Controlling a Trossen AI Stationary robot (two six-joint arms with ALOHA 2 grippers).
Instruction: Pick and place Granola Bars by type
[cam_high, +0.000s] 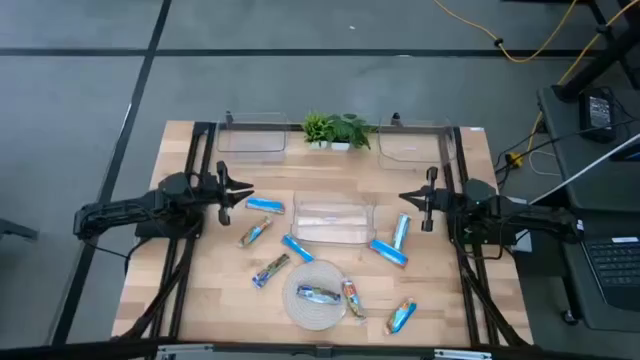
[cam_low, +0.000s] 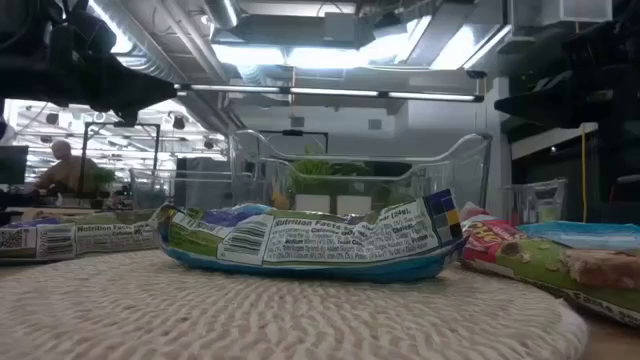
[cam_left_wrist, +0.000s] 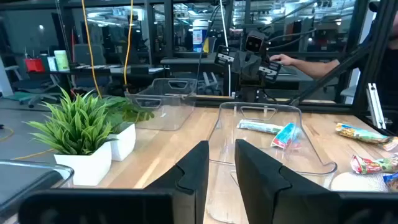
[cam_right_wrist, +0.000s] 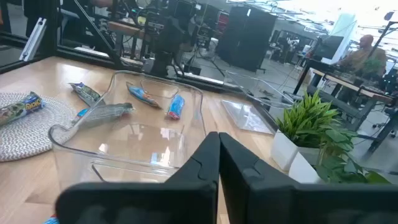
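Note:
Several wrapped granola bars lie flat on the wooden table. Bright blue ones (cam_high: 265, 206) (cam_high: 298, 248) (cam_high: 388, 252) (cam_high: 402, 230) lie around a clear bin (cam_high: 333, 222) at mid-table. Brownish printed ones (cam_high: 255, 233) (cam_high: 271, 269) (cam_high: 401, 316) lie nearer the near edge. One bar (cam_high: 318, 293) (cam_low: 300, 240) rests on the round woven mat (cam_high: 300, 312), and another (cam_high: 352, 297) lies on the mat's right rim. My left gripper (cam_high: 245, 192) (cam_left_wrist: 221, 168) hovers left of the bin with a narrow gap between its fingers. My right gripper (cam_high: 405, 197) (cam_right_wrist: 219, 162) hovers right of the bin, shut and holding nothing.
Two more clear bins (cam_high: 252, 138) (cam_high: 412, 143) stand at the far edge, with two small potted plants (cam_high: 335, 130) between them. Black frame rails run along the table's left and right sides. Bare wood shows between the far bins and the middle bin.

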